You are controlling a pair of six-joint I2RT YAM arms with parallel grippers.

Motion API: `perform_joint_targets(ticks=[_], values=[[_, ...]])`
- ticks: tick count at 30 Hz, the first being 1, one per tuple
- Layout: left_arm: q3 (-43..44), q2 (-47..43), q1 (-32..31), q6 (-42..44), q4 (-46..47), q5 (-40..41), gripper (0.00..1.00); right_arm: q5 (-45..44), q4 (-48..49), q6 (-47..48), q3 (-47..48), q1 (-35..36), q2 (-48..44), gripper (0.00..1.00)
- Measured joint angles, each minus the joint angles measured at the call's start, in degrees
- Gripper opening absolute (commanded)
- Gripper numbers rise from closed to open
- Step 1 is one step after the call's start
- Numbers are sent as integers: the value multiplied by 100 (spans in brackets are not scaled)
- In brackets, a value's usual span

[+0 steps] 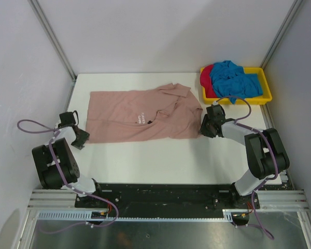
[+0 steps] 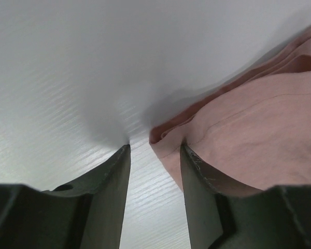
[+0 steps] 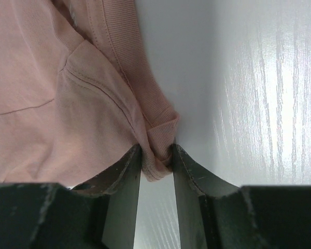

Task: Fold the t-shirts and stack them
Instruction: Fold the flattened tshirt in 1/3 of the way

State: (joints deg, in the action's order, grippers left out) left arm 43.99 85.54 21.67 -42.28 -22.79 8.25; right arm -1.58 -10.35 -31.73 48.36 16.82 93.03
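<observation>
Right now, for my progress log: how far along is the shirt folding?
Done: no shirt folded or stacked yet. In hand: the pink shirt lies spread on the table; the right claw is closing on its edge, the left claw stands open at its corner. Left: fold it, then the blue shirt and red shirt bunched in the tray.

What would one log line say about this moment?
left gripper: open beside pink t-shirt; right gripper: closing on its edge; blue t-shirt, red t-shirt: in yellow tray

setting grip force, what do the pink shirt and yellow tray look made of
The pink t-shirt looks like soft matte knit cloth, probably cotton: ribbed edge, stitched seams. The yellow tray seems to be rigid plastic with a smooth finish: straight moulded rim.
</observation>
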Motion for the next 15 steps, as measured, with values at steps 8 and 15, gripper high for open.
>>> perform_joint_targets(ticks=[8,15], values=[[72,146,11,-122,238,-98,34,0,7,2,4,2,11,27],[72,157,13,-146,260,-74,2,9,-28,4,4,31,22,2]])
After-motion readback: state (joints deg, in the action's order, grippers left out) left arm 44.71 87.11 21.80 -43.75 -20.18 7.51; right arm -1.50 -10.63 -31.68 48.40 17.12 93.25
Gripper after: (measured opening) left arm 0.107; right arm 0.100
